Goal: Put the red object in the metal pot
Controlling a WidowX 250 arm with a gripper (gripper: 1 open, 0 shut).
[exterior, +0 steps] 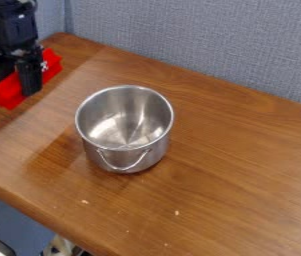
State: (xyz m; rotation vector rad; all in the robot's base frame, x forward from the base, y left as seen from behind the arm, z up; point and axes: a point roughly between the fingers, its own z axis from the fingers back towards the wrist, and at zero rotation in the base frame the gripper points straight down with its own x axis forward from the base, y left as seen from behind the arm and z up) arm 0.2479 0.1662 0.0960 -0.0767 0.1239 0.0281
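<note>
At the far left, the gripper [26,82] points straight down with its dark fingers [30,78] clamped across the middle of the red block [17,82], which appears lifted clear of the wooden tabletop [233,150]; the gap beneath it is hard to judge from this angle. To the right, well apart from the block, stands the stainless-steel pot [125,127], empty, its wire handle hanging at the near side. The carry probably goes best with the block taken above the rolled rim, centred over the opening, then lowered before release. Being long, it could catch on the rim.
</note>
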